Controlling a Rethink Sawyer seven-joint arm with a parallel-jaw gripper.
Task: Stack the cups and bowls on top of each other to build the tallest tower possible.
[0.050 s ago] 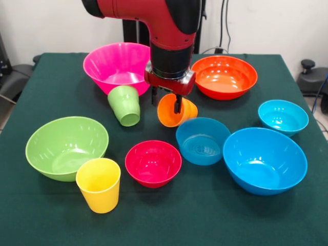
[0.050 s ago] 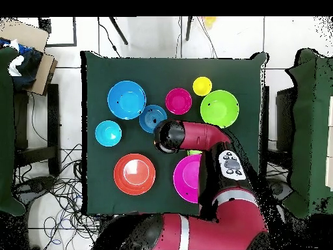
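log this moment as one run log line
gripper: shut on orange cup, tilted | green cup: on its side by pink bowl | yellow cup: upright | stack: none yet

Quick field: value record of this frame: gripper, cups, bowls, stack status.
gripper: gripper shut on orange cup, one of the fingers inside its rim
orange cup: tilted, mouth toward camera, between pink bowl and mid blue bowl
green cup: green cup tipped, beside the pink bowl
yellow cup: yellow cup upright, in front of the light green bowl
other bowls: orange bowl, red bowl, large blue bowl, small cyan bowl
stack: none yet
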